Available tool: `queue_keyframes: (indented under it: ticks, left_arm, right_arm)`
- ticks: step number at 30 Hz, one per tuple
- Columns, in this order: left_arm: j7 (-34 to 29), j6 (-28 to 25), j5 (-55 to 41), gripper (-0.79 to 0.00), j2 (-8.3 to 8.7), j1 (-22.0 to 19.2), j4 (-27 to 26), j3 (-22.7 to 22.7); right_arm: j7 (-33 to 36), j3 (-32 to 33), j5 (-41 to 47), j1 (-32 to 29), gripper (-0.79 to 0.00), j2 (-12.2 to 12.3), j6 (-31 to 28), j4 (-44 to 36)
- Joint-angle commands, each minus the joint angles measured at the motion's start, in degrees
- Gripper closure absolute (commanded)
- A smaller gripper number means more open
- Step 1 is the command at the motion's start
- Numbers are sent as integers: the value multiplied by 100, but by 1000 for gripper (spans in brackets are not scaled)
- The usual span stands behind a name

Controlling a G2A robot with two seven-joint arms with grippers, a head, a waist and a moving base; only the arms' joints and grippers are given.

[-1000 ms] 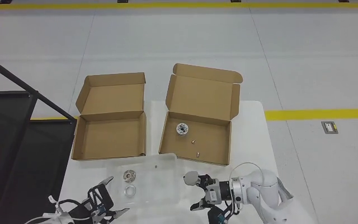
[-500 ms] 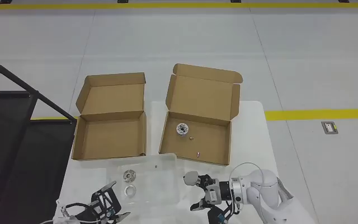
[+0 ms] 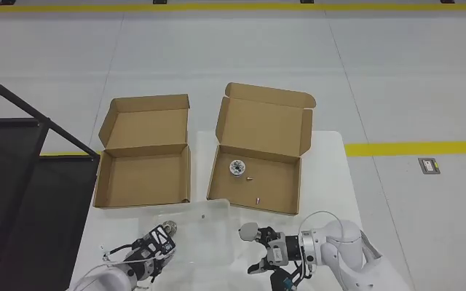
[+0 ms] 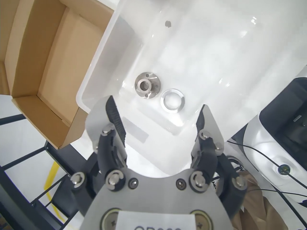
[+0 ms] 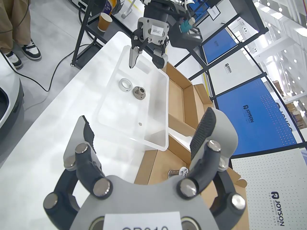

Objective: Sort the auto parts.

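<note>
Metal flange (image 4: 146, 88), ring (image 4: 172, 100) in clear bin (image 4: 102, 48); L end effector (image 4: 157, 104), R end effector (image 5: 146, 116) wide.

Cardboard boxes, two: left box (image 3: 142, 178) at frame left, middle box (image 3: 262, 131) at frame centre.
Clear tray (image 3: 204, 236), one.
Flanged hub (image 4: 145, 85), one.
Metal ring (image 4: 172, 99), one.
Round toothed part (image 3: 237, 168), one.
Small screws, two: upper screw (image 3: 250, 175), lower screw (image 3: 257, 198).
Small dark bit (image 4: 168, 23), one.

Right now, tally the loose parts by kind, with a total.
Round silver-white metal part: 1
Grey flanged metal hub: 1
Shiny silver metal ring: 1
Small metal screws: 2
Tiny dark piece, too small to identify: 1
Total: 6
</note>
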Motion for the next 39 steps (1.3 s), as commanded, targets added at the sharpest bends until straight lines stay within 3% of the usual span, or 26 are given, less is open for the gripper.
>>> queue_keyframes:
  ticks: [1, 6, 8, 11, 16, 19, 35, 37, 39]
  left_arm:
    - [-248, 56, 27, -628, -14, -292, 211, 219]
    - [-793, 160, -101, -730, -59, -957, 718, 637]
    - [-965, 184, -170, -727, -77, -1199, 879, 769]
    - [-1167, 270, -301, -622, -106, -1502, 1108, 943]
    - [-1578, 308, -587, -619, -150, -1937, 1472, 1195]
    - [-1760, 377, -821, -499, -175, -2145, 1675, 1290]
    - [-2230, 456, -1334, -489, -168, -2584, 2262, 1307]
    - [-2190, 458, -1333, -462, -168, -2631, 2347, 1343]
    - [-2153, 462, -1339, -379, -171, -2689, 2448, 1384]
  right_arm:
    - [0, 0, -1, 0, -785, 0, 0, 0]
    - [0, 0, -1, 0, -785, 0, 0, 0]
    - [0, 0, -1, 0, -785, 0, 0, 0]
    - [0, 0, -1, 0, -785, 0, 0, 0]
    - [0, 0, -1, 0, -785, 0, 0, 0]
    - [0, 0, -1, 0, -785, 0, 0, 0]
    - [0, 0, -1, 0, -785, 0, 0, 0]
    - [0, 0, -1, 0, -785, 0, 0, 0]
    - [0, 0, -1, 0, -785, 0, 0, 0]
